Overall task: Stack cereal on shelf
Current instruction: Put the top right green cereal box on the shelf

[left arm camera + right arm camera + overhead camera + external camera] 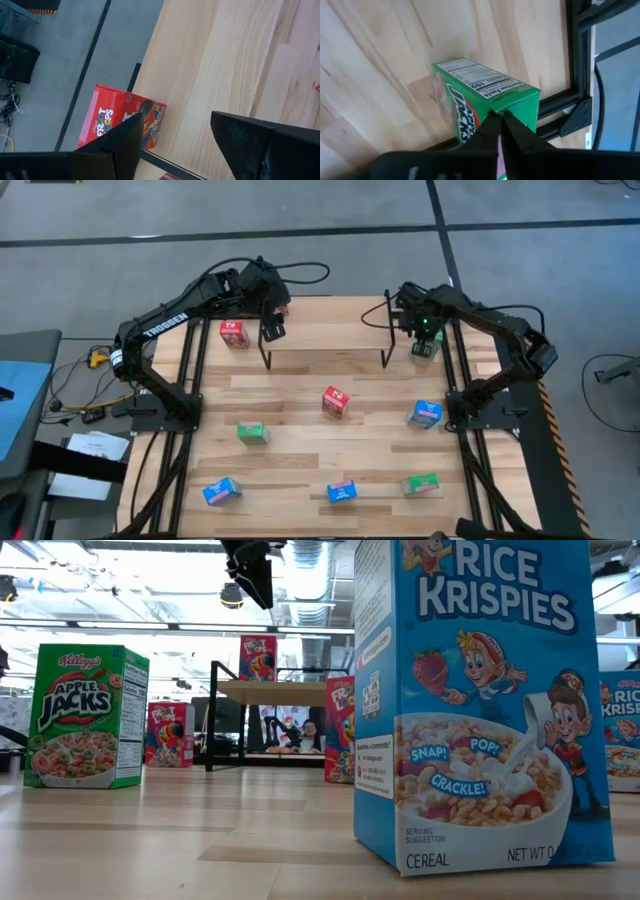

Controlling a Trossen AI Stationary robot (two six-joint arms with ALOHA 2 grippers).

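The shelf (325, 340) stands at the table's far middle. A red cereal box (258, 658) stands upright on the shelf's left end, seen also as the red box (120, 122) in the left wrist view. My left gripper (175, 120) hovers open just above that end of the shelf (272, 330), with nothing between its fingers. To the right of the shelf a green cereal box (480, 97) stands on the table near the right edge. My right gripper (501, 131) points down over its top, shut. My right gripper comes from above with its shut fingertips (492, 127) over the green box's top end (517, 97), near one corner. Nothing sits between the fingers. Whether they touch the top I cannot tell. The box stands upright on the table.
Another red box (234, 333) stands left of the shelf and one (336, 402) at mid-table. Blue boxes (425, 414), (221, 491), (342, 491) and green ones (253, 433), (420, 483) are scattered nearer. The table's black frame (580, 60) runs close by the green box.
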